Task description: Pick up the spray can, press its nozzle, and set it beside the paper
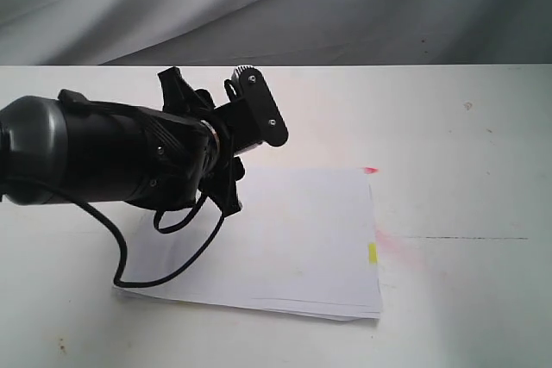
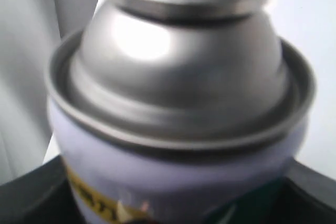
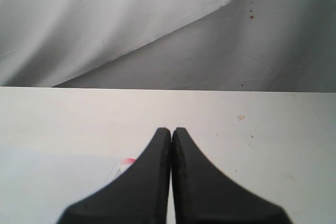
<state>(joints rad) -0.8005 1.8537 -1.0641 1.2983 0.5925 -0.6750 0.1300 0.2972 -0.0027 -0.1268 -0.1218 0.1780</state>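
1. The black left arm (image 1: 95,152) reaches level over the stack of plain white paper (image 1: 293,239) on the white bench (image 1: 466,152).
2. Its left hand (image 1: 254,109) is clamped on the white spray can with a silver dome (image 2: 178,93), held aloft.
3. The right hand (image 3: 171,129) has its fingers pressed together.

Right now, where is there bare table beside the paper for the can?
Free: the table right of the paper, past its tabs, with only a pink smudge, and the strip between the paper and the backdrop. Crowded: the paper's left part, under the left hand, the can and the cable.
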